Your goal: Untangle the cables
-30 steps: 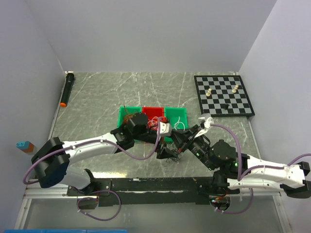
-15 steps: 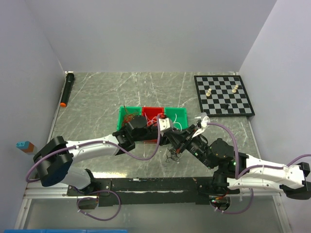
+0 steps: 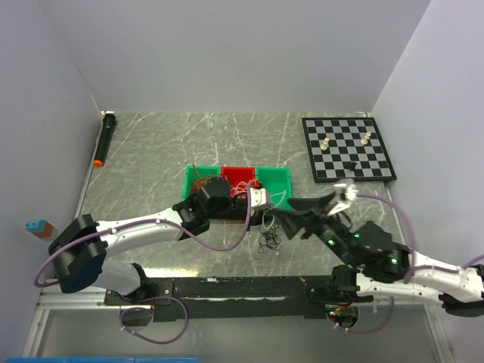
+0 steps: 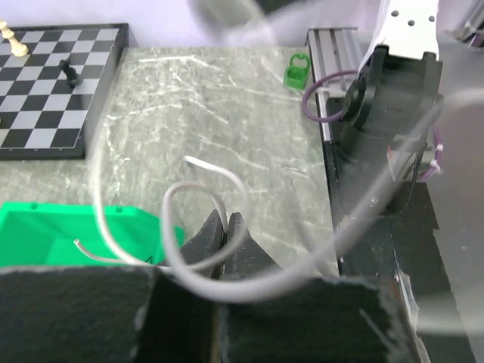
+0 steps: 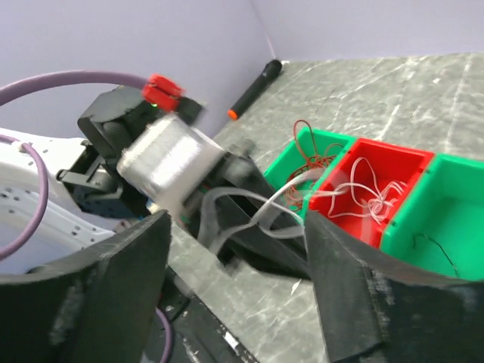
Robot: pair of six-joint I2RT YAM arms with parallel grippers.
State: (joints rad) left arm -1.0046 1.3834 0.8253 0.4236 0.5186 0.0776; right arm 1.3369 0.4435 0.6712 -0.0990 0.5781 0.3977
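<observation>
Cables: a small black tangle [image 3: 268, 240] lies on the desk, just in front of the trays.
White wire [image 4: 165, 212]: it loops up out of the left hand.
Left hand [image 4: 225, 231]: shut tight on the white wire.
Right hand [image 5: 238, 227]: fingers wide apart, holding nothing, close to the left hand.
Trays: a green tray [image 5: 302, 138] with red-brown wires, a red tray [image 5: 393, 149] with white wires, and a second green tray [image 5: 461, 162].
Desk [image 3: 166, 151]: grey-green stone look with white streaks.
Walls: plain and pale.
Far right: a chessboard [image 3: 348, 147] with a few pieces.
Far left: a black stick [image 3: 103, 140] with an orange tip.
</observation>
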